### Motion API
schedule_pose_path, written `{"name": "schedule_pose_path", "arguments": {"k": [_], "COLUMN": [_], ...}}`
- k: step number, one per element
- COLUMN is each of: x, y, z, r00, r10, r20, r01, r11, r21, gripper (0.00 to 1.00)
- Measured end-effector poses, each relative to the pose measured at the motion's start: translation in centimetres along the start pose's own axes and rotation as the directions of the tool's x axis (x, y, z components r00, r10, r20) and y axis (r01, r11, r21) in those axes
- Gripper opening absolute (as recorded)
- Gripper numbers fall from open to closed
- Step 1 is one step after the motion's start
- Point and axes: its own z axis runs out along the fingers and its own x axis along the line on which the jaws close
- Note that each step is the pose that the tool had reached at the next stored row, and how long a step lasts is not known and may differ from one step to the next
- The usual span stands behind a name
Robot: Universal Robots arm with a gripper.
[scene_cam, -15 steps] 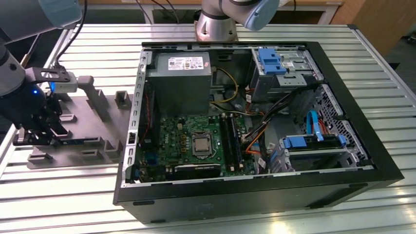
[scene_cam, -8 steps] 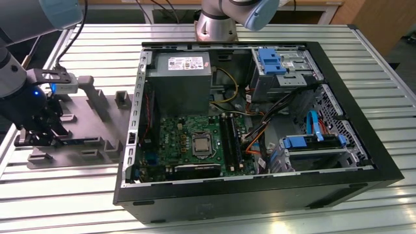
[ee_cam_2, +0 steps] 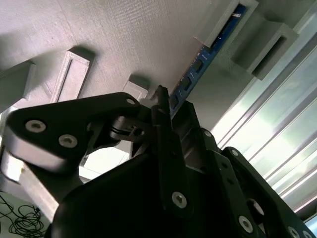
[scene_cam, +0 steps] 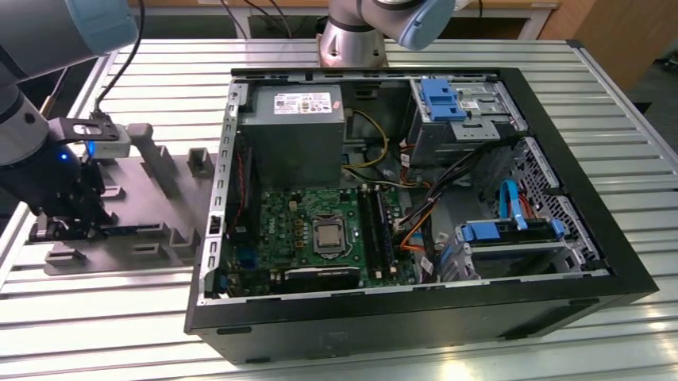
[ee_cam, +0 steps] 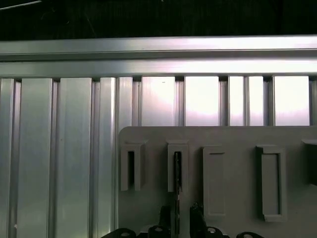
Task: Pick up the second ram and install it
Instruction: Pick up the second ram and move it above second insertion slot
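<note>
The second ram (ee_cam_2: pixel 208 57) is a slim blue-green stick with dark chips. It stands on edge in a slotted block of the grey holder plate (ee_cam: pixel 237 139). In the first wrist view the second ram (ee_cam: pixel 177 171) shows edge-on as a thin dark line. My gripper (ee_cam: pixel 181 218) is low over the plate at the exterior view's left (scene_cam: pixel 66 226). It is open, with one finger on each side of the stick and a gap on one side. The stick runs out from between the fingers (ee_cam_2: pixel 166 119) toward the far block.
The open computer case (scene_cam: pixel 424 317) lies at the exterior view's right of the holder plate (scene_cam: pixel 138 254). Its green motherboard carries long black slots (scene_cam: pixel 376 230). Several empty grey blocks (ee_cam: pixel 270 181) stand on the plate. Ribbed aluminium table (ee_cam: pixel 59 148) surrounds everything.
</note>
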Motion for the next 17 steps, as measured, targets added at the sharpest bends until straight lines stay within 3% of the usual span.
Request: {"name": "schedule_pose_path", "arguments": {"k": [1, 2, 17], "x": [0.0, 0.0, -0.02], "y": [0.0, 0.0, -0.37], "z": [0.0, 0.01, 0.62], "r00": [1.0, 1.0, 1.0], "r10": [0.0, 0.0, 0.0], "r20": [0.0, 0.0001, 0.0004], "r01": [0.0, 0.0, 0.0], "r11": [1.0, 1.0, 1.0], "r21": [0.0, 0.0001, 0.0001], "gripper": [0.35, 0.29, 0.29]}}
